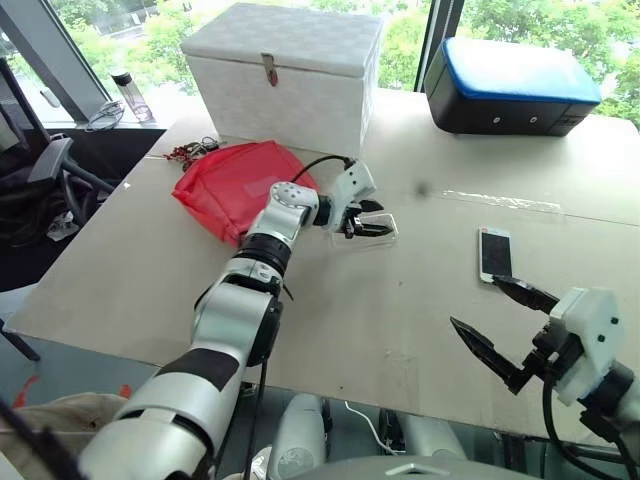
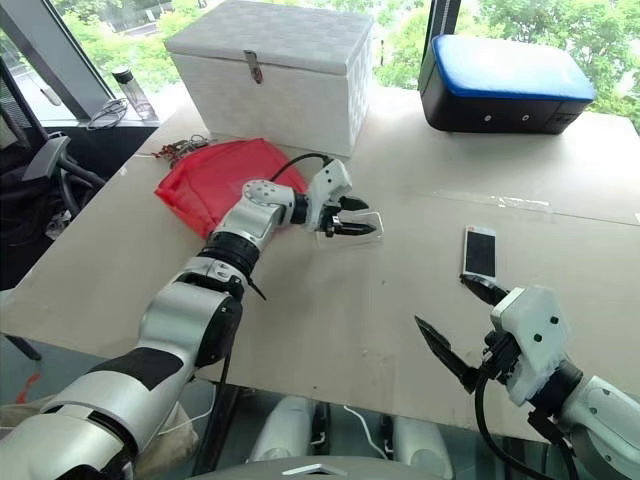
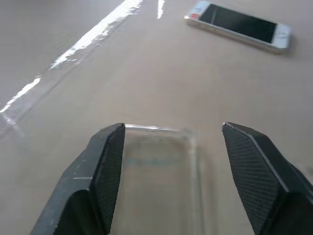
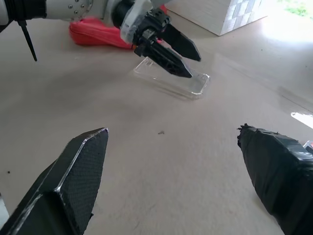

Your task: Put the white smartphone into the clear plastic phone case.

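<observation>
While the broad tan table point(image 1: 420, 330) carries everything in reach, the largest thing on it is one white quilted box with a metal latch point(image 1: 285, 72), then one black case with a blue top point(image 1: 510, 85) at the far right, then one crumpled red cloth bag point(image 1: 232, 185) in front of the box.

One clear plastic phone case point(image 4: 171, 81) lies flat near the table's middle, just beside the bag. The left gripper point(image 4: 176, 55) hovers right over it with its two black fingers spread apart and closed on nothing; the shell shows between them in the left wrist view. One white smartphone with a dark screen point(image 1: 495, 254) lies face up, well apart from the case, toward the right. The right gripper point(image 1: 500, 325) hangs near the phone's near end, its fingers wide apart and empty.

The case is likely light, thin and springy, and glossy enough to slip; a pinch across its long raised rims seems safest. The phone should be stiff, heavier and smooth, with a breakable screen, so its long edges are the place to take hold.

One long clear tape strip point(image 1: 505, 202) glints beyond the phone.
</observation>
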You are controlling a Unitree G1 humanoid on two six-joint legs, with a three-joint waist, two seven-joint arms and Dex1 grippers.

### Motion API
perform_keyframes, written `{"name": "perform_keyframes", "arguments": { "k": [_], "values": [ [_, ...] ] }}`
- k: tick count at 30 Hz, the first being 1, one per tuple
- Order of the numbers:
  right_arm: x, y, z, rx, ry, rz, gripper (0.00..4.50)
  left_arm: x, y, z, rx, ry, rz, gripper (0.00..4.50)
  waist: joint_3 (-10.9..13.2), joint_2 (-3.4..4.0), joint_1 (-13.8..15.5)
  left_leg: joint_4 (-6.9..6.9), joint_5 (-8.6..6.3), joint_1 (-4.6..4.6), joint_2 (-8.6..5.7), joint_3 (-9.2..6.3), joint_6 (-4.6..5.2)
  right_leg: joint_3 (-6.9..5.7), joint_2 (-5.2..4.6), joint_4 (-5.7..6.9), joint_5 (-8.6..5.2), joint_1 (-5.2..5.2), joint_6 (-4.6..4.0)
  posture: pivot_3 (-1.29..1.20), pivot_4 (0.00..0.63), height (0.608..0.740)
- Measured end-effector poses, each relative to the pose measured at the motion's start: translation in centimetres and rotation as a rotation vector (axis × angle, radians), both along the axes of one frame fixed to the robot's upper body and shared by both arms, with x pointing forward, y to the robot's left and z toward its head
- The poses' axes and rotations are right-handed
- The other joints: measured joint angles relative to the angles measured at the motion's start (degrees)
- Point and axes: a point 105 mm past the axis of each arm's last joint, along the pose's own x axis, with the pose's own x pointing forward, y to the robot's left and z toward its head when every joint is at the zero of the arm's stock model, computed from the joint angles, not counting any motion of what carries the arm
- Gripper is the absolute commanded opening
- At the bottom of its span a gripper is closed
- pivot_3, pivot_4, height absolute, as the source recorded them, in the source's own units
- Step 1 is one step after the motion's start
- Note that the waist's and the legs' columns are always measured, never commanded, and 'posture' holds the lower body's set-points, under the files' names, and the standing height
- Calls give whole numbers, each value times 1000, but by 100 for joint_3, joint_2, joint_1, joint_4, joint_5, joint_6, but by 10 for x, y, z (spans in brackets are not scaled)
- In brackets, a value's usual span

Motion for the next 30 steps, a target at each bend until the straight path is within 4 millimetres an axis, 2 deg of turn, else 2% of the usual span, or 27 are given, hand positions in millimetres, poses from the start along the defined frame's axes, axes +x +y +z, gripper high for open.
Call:
{"name": "perform_keyframes", "arguments": {
  "k": [3, 4, 6, 10, 12, 16, 20, 23, 24, 27, 30],
  "values": [
    [-1, -5, 0, -25, -6, -2, 4500, 0, 13, -18, 87, 30, 41, 2990, 0, 0, 5, -1, -1, 1, 0, 0, 1, -1, 1, 0, 0, 0, 0, 0, 150, 740],
    [-1, -6, 0, -33, -4, -3, 4500, -1, 13, -21, 91, 31, 35, 2770, 0, 0, 5, 0, -1, 0, 1, -1, 1, -1, 1, 0, 0, 0, 0, 0, 150, 740],
    [-1, -6, 0, -40, -6, 4, 4500, -2, 11, -22, 109, 21, 19, 2260, -4, -1, 8, 1, -3, 3, 1, 1, 6, 0, -2, 0, 0, 3, 0, 0, 150, 740],
    [0, -8, 0, -47, -13, 6, 4500, -11, 6, -27, 120, 45, -46, 461, -19, 1, 11, 2, -6, 6, 0, 0, 10, -1, -1, 1, 0, 5, -1, 0, 150, 740],
    [1, -9, 1, -47, -19, 2, 4500, -16, 3, -32, 117, 59, -71, 149, -28, 4, 11, 2, -6, 11, 0, 0, 10, -1, -2, 1, 0, 10, -1, 0, 150, 740],
    [9, -11, 4, -39, -43, -15, 4500, -22, -1, -37, 97, 88, -86, 149, -31, 4, 8, 2, -6, 13, 1, -1, 11, -1, -1, 2, 0, 11, -2, 0, 150, 740],
    [45, -32, 18, -50, -96, -94, 4500, -24, -2, -38, 99, 96, -83, 149, -32, 6, -3, 7, -6, 16, 0, 4, 14, 3, -3, 4, 1, 12, -2, 0, 150, 740],
    [61, -37, 33, -66, -117, -71, 4500, -24, -4, -37, 103, 84, -85, 149, -33, 9, 2, 4, -6, 16, 0, 2, 14, 4, -1, 4, 10, 11, -18, 0, 150, 740],
    [71, -38, 45, -76, -134, -28, 4500, -23, -2, -37, 109, 72, -80, 149, -34, 9, 2, 3, -6, 17, 0, 1, 14, 3, 1, 5, 12, 12, -20, 0, 150, 740],
    [86, -40, 68, -118, -170, 41, 4500, -22, -5, -37, 119, 42, -88, 149, -35, 19, 11, -4, -6, 20, -3, 3, 15, 4, -1, 2, 12, 13, -22, 0, 150, 740],
    [97, -37, 79, -140, -134, 173, 4500, -23, -6, -37, 137, 16, -108, 149, -38, 17, 12, -6, -7, 12, -3, -1, 14, 0, -1, -1, 14, 10, -26, 0, 150, 740]
  ]
}}
